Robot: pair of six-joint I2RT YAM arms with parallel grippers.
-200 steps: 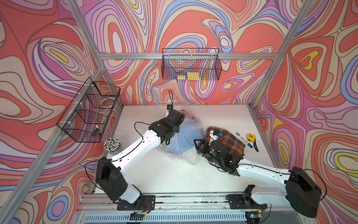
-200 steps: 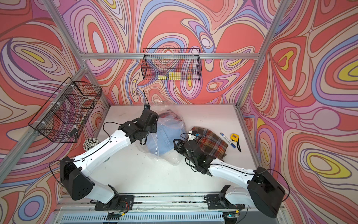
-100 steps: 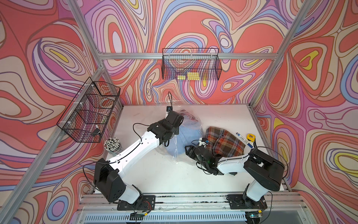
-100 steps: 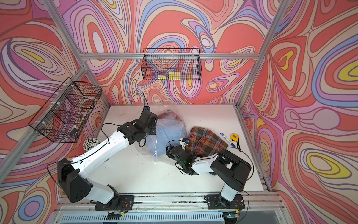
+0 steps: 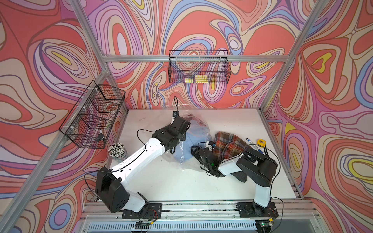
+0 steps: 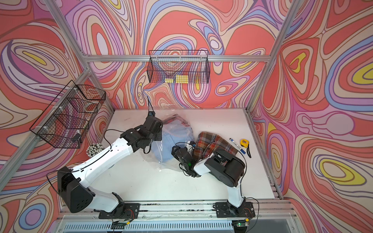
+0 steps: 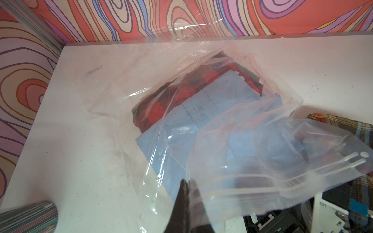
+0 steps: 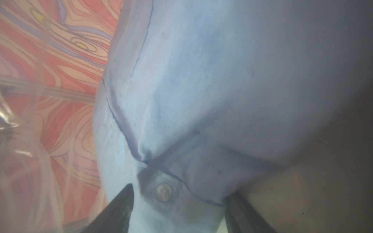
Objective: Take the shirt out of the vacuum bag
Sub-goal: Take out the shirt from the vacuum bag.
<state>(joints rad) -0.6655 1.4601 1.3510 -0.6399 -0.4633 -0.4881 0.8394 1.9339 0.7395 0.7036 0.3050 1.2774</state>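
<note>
Vacuum bag (image 5: 198,129) (image 6: 175,129), clear and crinkled, lies on the white table (image 5: 181,181), slightly toward 12 o'clock from the centre, taking 12 as the back wall and 6 as the arm bases. Inside it sits a folded light blue shirt (image 5: 182,155) (image 7: 201,121), with a red checked garment (image 7: 161,105) beneath it on the 12 o'clock side.

The left gripper (image 7: 186,182) is closed tight on the bag's plastic next to its zip strip (image 7: 242,189), holding that flap up above the blue shirt. Its arm reaches in from 7 o'clock.

The right gripper (image 5: 198,153) (image 8: 179,201) comes at the bag from 4 o'clock. Its jaws stand wide apart on either side of a fold of the blue shirt that carries a small button (image 8: 163,191). Whether the fingers press the cloth cannot be told.

Just beside the bag at 3 o'clock, a brown and orange plaid shirt (image 5: 230,145) (image 6: 212,143) lies outside it, partly under the right arm. Farther toward 3 o'clock are a blue marker (image 5: 253,144) and a yellow tape measure (image 5: 261,142), close together. At 9 o'clock, near the table edge, stands a cup of white-tipped sticks (image 5: 117,151). One wire basket (image 5: 198,69) hangs on the back wall at 12 o'clock and another wire basket (image 5: 92,115) on the side wall at 10 o'clock.
</note>
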